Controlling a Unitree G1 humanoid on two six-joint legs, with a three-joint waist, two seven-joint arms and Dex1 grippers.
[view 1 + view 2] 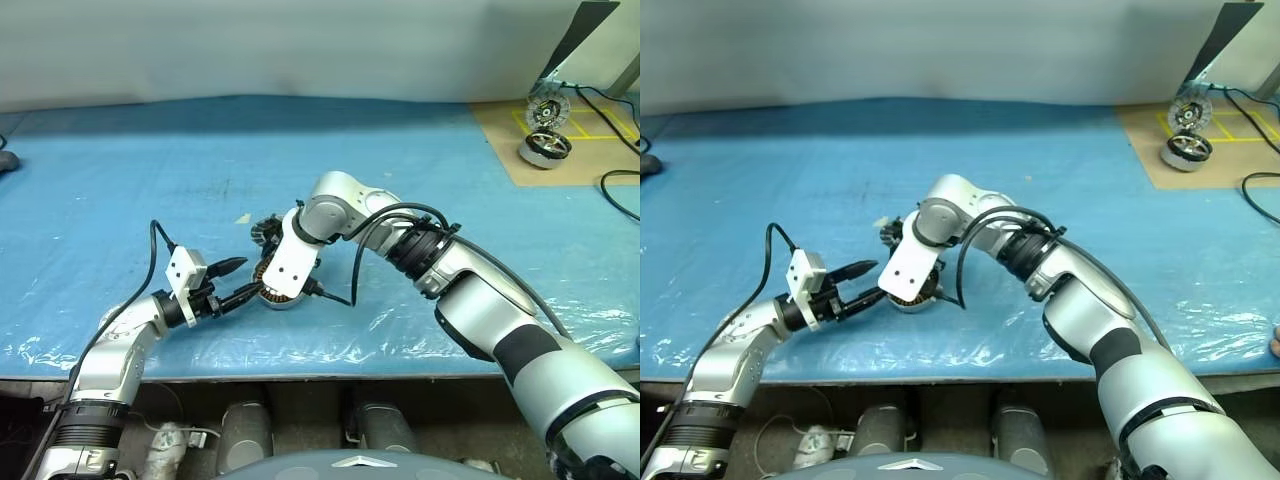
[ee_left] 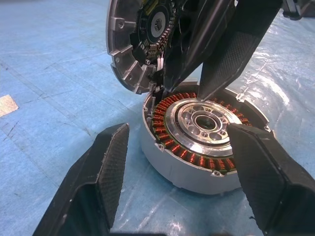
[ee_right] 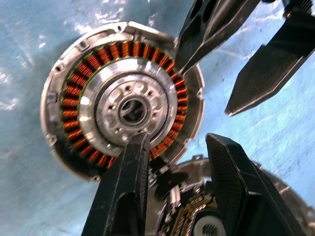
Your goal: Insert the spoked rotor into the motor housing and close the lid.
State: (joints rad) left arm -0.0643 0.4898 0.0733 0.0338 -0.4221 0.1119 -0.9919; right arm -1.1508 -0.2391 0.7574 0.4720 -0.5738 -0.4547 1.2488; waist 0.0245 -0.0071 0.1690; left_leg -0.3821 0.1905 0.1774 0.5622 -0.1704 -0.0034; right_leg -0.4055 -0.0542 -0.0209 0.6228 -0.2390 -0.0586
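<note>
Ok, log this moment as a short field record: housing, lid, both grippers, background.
housing: round metal drum with copper windings, open-topped, on the blue plastic-covered table
lid: silver-grey round disc, tilted on edge above the drum's rim
right gripper: part open at the disc, pointing down
left gripper: open, fingers either side of the drum, level
background: one more round motor on a brown board, far right

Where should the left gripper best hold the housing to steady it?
Probably the housing's grey outer wall, from the side, low and level, one finger on each flank: it lies flat, windings up, and the top must stay free for the lid.
</note>
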